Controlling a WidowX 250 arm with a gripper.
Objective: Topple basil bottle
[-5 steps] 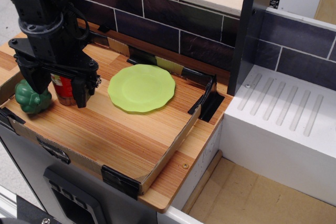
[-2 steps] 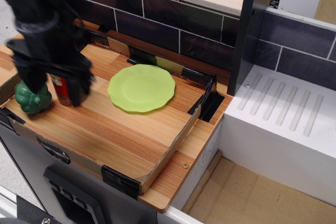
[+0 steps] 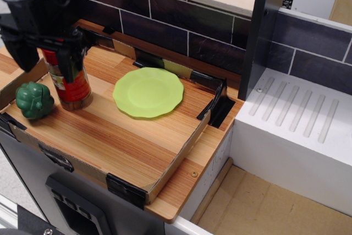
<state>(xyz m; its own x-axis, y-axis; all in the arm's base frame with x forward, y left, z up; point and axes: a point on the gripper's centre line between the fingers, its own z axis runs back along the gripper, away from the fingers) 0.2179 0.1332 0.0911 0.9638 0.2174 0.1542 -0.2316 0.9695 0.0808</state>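
The basil bottle [image 3: 74, 85], a slim clear jar with a red-and-green label and brownish contents, stands upright at the left end of the wooden tray [image 3: 126, 136]. My black gripper [image 3: 47, 59] hangs over its top with the jaws wide apart. The left finger is off the bottle's left side. The right finger [image 3: 70, 64] crosses in front of the bottle's upper part and hides most of the red cap. I cannot tell if a finger touches the bottle. A dark green pepper-shaped toy [image 3: 34, 100] sits just left of the bottle.
A lime green plate [image 3: 148, 92] lies in the middle of the tray, right of the bottle. Low cardboard walls rim the tray. A dark tiled wall runs behind. A dark post [image 3: 264, 31] and a white ribbed drainer [image 3: 297, 114] stand to the right.
My gripper has risen a little around the bottle's upper part and shifted slightly left. The bottle, uncovered now, still stands upright. The green toy has not moved.
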